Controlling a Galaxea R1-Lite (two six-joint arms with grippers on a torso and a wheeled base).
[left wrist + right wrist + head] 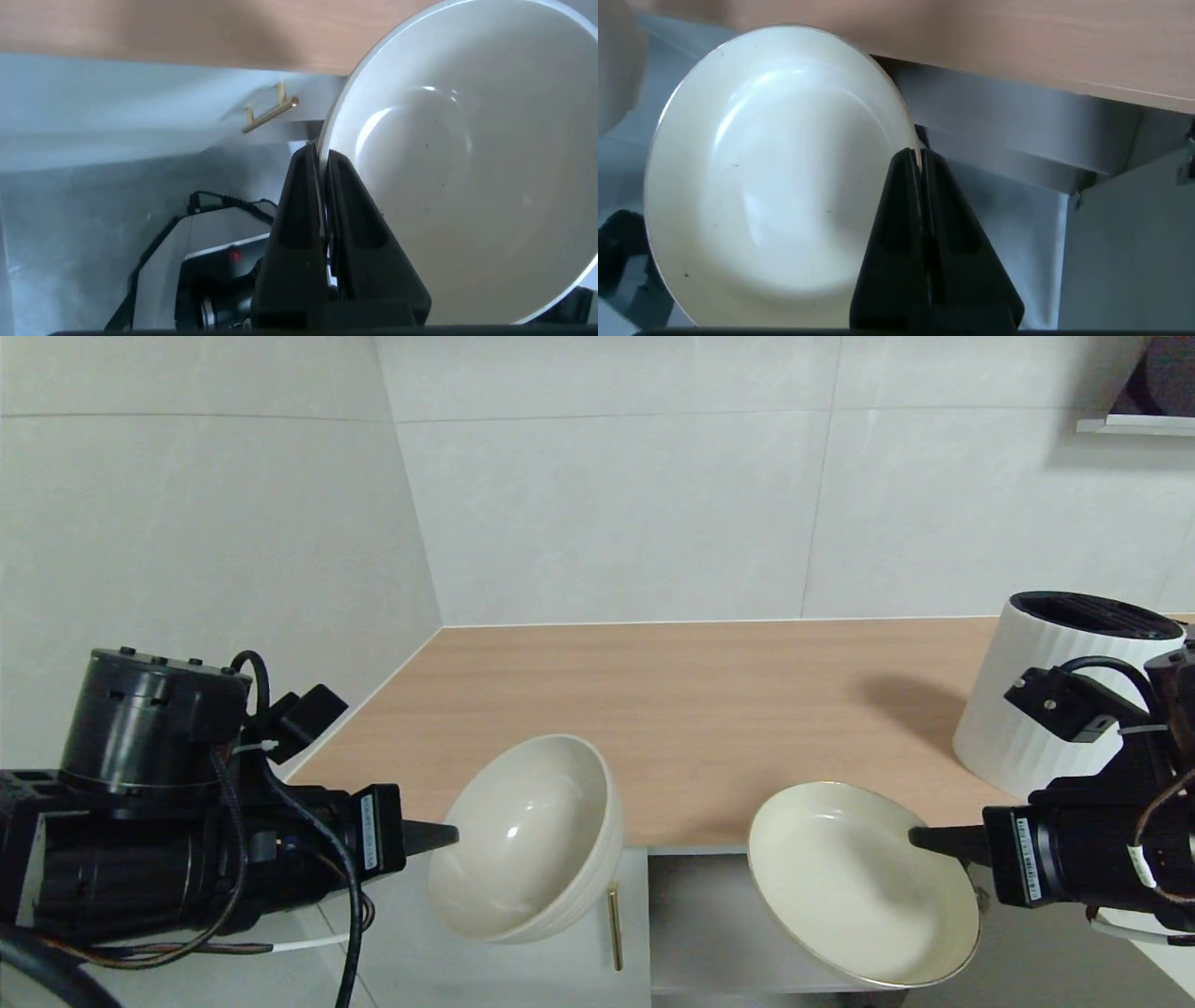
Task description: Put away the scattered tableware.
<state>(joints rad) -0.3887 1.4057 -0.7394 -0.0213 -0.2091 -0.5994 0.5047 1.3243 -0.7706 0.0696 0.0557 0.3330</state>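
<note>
My left gripper (446, 835) is shut on the rim of a cream bowl (523, 835), which hangs tilted in the air just in front of the wooden counter's front edge. In the left wrist view the fingers (322, 201) pinch the bowl (467, 159) at its rim. My right gripper (920, 840) is shut on the rim of a cream plate (859, 896) with a thin gold edge, also held tilted below the counter edge. The right wrist view shows the plate (775, 168) clamped at the fingers (920, 177).
The wooden counter (691, 709) runs back to a tiled wall. A white ribbed container (1055, 691) with a dark slotted top stands at its right. Below the counter are a cabinet door with a gold handle (614, 915) and an open cabinet space (709, 915).
</note>
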